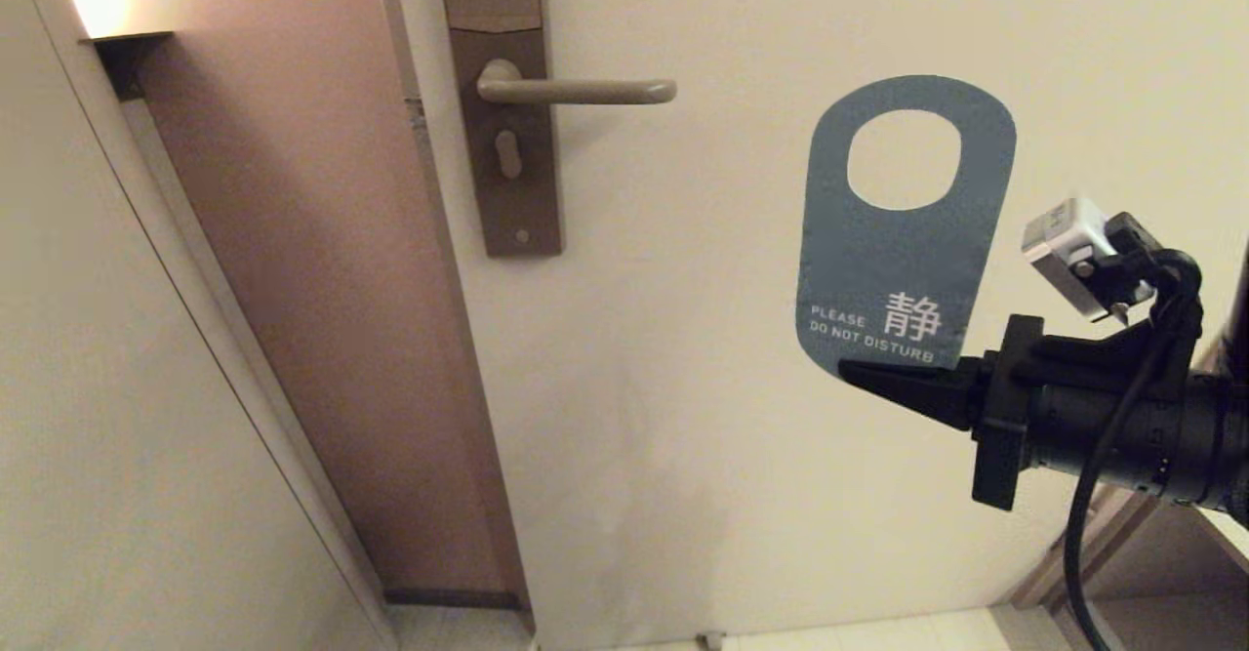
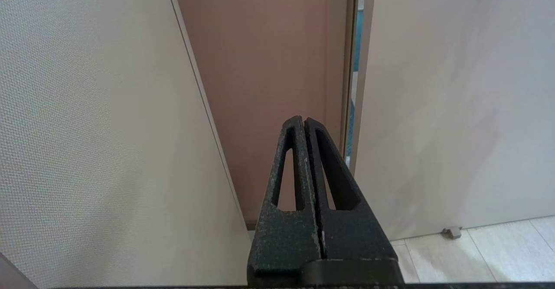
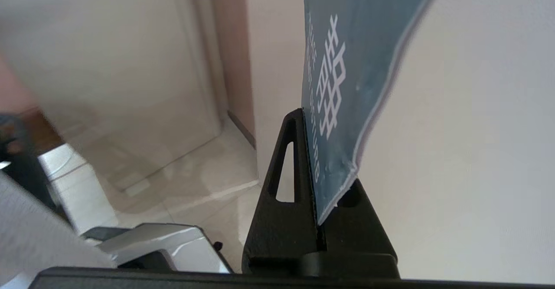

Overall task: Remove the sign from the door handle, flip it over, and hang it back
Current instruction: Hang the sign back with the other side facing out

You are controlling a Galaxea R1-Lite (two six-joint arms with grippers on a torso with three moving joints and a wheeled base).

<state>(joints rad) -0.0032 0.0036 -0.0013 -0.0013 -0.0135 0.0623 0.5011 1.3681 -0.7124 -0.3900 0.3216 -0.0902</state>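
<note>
The sign point(image 1: 898, 261) stands upright in the air with its blue "PLEASE DO NOT DISTURB" face towards me and its oval hole at the top. My right gripper point(image 1: 859, 375) is shut on the sign's bottom edge, well to the right of and lower than the door handle point(image 1: 576, 92). In the right wrist view the sign point(image 3: 347, 72) rises from between the shut fingers of the right gripper point(image 3: 305, 118). The handle is bare, a beige lever on a brown lock plate point(image 1: 507, 124). My left gripper point(image 2: 302, 122) is shut on nothing, low, facing the door frame.
The white door point(image 1: 742, 417) fills the middle and right of the head view. A pinkish-brown door frame point(image 1: 322, 270) and a pale wall panel point(image 1: 107, 387) stand to the left. A small keyhole knob point(image 1: 507, 153) sits below the handle. A doorstop point(image 2: 451, 232) sits on the tiled floor.
</note>
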